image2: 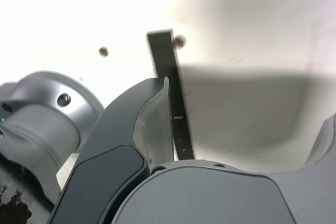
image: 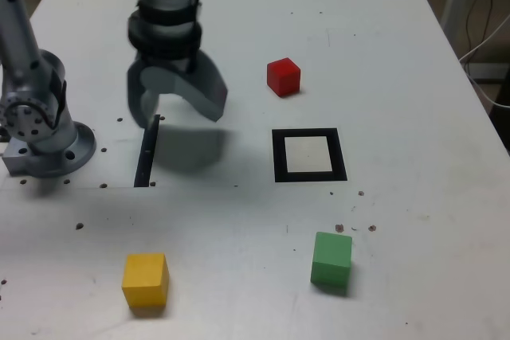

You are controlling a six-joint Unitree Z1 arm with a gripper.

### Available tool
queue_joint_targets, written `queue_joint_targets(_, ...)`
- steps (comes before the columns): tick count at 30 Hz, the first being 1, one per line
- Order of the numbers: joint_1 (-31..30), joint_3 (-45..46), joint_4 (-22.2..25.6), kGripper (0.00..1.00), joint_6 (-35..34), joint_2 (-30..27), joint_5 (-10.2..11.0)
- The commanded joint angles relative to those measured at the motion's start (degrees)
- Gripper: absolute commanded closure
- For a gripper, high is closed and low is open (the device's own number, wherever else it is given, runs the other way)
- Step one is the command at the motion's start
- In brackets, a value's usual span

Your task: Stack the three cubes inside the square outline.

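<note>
In the exterior view the red cube (image: 283, 76) rests on the white table beyond the square outline (image: 308, 154), a black frame with a pale centre and nothing in it. The green cube (image: 331, 259) lies nearer the front, to the outline's lower right. At the front left sits the yellow cube (image: 145, 279). My gripper (image: 178, 113) hangs open and empty above the table, left of the outline and well apart from all three cubes. The wrist view shows my two grey fingers (image2: 137, 129) spread wide over the table; no cube appears there.
A thin black strip (image: 147, 151) lies on the table just under my gripper, also seen in the wrist view as the strip (image2: 170, 90). The arm's grey base (image: 40, 129) stands at the exterior view's left. Small screw holes dot the tabletop.
</note>
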Motion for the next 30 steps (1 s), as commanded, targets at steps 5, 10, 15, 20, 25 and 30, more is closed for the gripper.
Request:
queue_joint_targets(5, 4.03, -6.42, 2.07, 0.01, 4.46, 4.53, 1.65)
queue_joint_targets(10, 6.19, -11.75, 3.93, 0.01, 8.05, 7.97, 2.15)
queue_joint_targets(15, 7.75, -17.03, 5.07, 0.01, 10.64, 10.48, 4.25)
queue_joint_targets(20, 10.0, -21.85, 5.74, 0.01, 13.57, 13.12, 6.14)
queue_joint_targets(25, 11.78, -27.62, 6.34, 0.01, 17.08, 16.52, 7.2)
queue_joint_targets(30, 13.25, -32.69, 6.36, 0.01, 19.69, 20.5, 7.96)
